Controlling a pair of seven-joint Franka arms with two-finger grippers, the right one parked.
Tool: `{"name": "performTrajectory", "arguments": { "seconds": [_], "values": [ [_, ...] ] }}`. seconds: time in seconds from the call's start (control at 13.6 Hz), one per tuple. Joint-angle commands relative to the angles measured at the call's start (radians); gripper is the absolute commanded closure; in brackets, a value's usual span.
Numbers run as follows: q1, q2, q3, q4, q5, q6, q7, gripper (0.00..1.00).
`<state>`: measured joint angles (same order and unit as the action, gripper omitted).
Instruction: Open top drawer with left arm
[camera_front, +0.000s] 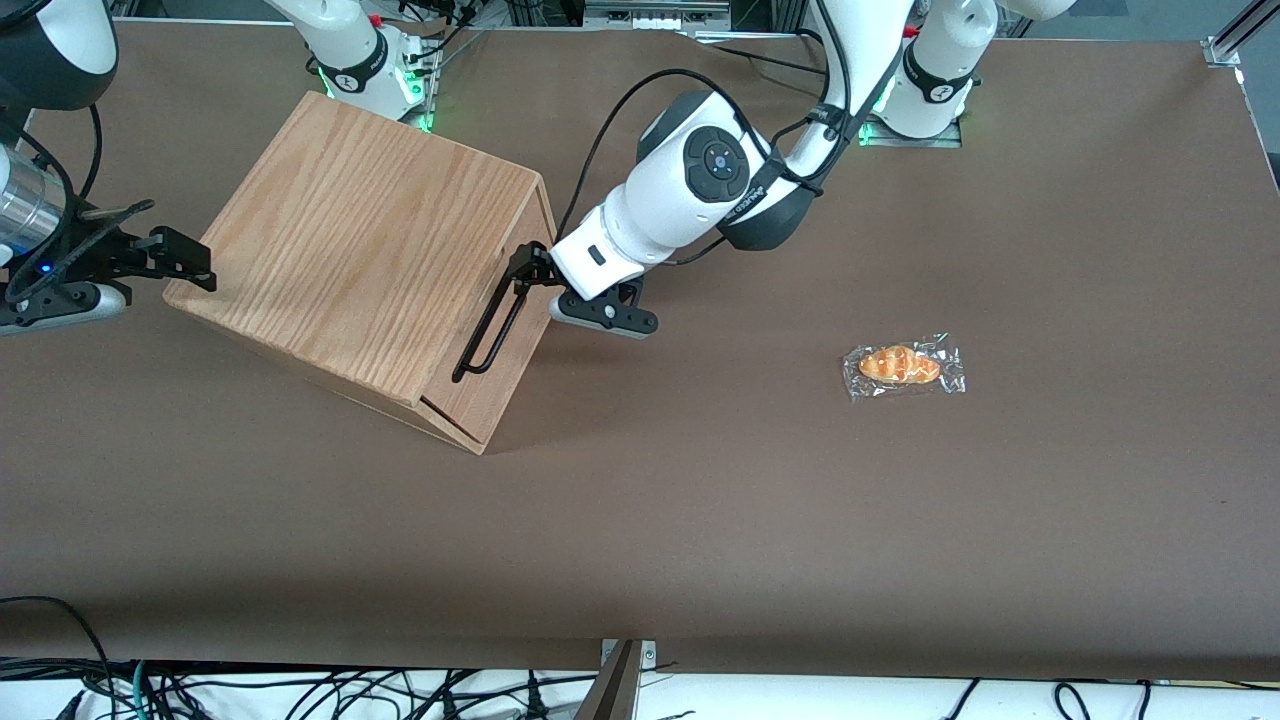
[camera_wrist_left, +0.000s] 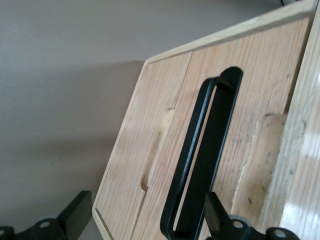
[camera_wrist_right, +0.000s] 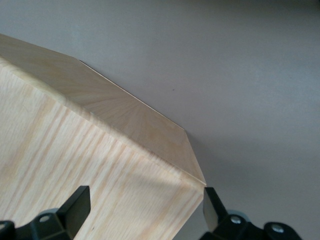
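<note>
A brown table (camera_front: 700, 520) held a grainy oak box (camera_front: 360, 240), set at an angle toward the parked arm's end. The box's front panel faced the working arm. In that front sat the top drawer (camera_wrist_left: 250, 100), a shallow light-wood panel carrying a long black bar handle (camera_front: 492, 325). From the front camera the drawer looked flush with the box, not pulled out.

The white left arm (camera_front: 700, 170) reached down in front of the box, a black cable looped over its round joint cap. Its small black gripper (camera_front: 535, 272) sat at the upper end of the handle, the end farther from the front camera. In the wrist camera the two fingers stood spread wide apart, released, with the handle (camera_wrist_left: 200, 165) between them. One fingertip (camera_wrist_left: 216, 212) lay just beside the bar; whether it touched could not be told. The other finger (camera_wrist_left: 75, 215) was well apart from the bar.

A small wrapped pastry (camera_front: 902, 365) lay on the table toward the working arm's end, well apart from the box.
</note>
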<state>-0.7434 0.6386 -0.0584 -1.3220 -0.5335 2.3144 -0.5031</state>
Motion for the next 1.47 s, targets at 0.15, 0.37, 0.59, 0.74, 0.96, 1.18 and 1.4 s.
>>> {"name": "performTrajectory", "arguments": {
  "seconds": [0.15,0.37,0.59,0.74,0.96,1.18,1.4],
  "values": [
    [-0.04,0.062,0.019,0.046,-0.006,0.036,-0.021,0.0],
    [-0.04,0.07,0.023,0.043,-0.003,0.042,-0.022,0.0],
    [-0.037,0.072,0.025,0.038,0.03,0.04,-0.022,0.0],
    [-0.033,0.072,0.026,0.029,0.067,0.037,-0.023,0.0],
    [-0.028,0.07,0.034,0.027,0.093,0.022,-0.025,0.0],
    [-0.013,0.064,0.058,0.027,0.096,-0.024,-0.06,0.0],
    [0.004,0.064,0.061,0.027,0.098,-0.038,-0.058,0.0]
  ]
}}
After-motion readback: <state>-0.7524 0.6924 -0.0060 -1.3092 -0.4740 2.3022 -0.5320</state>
